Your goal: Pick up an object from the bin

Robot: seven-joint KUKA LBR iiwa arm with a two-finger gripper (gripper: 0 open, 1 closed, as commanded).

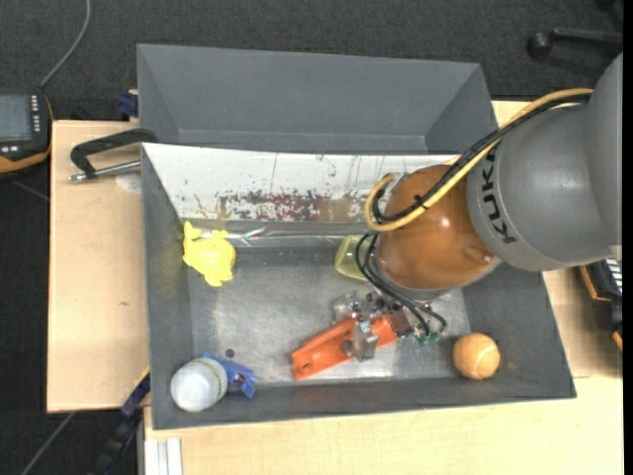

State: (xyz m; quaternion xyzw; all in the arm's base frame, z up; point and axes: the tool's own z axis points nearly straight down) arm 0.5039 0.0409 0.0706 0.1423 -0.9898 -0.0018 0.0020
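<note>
Tool [369, 332] at right end of orange wedge [321, 354], half hidden under wrist [427, 240]; open or closed unclear.

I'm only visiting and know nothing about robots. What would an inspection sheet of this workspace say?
Surface: grey metal bin, floor scuffed, brownish stains along the back wall.
Job's things: long orange piece, front middle.
Clutter: yellow crumpled lump back left; white and blue bottle front left corner; tan ball front right; pale yellow-green thing half hidden by the arm.
Hand: hand low over the orange piece's right end.
Cables: yellow cable along the arm.
Surroundings: dark carpet.
</note>
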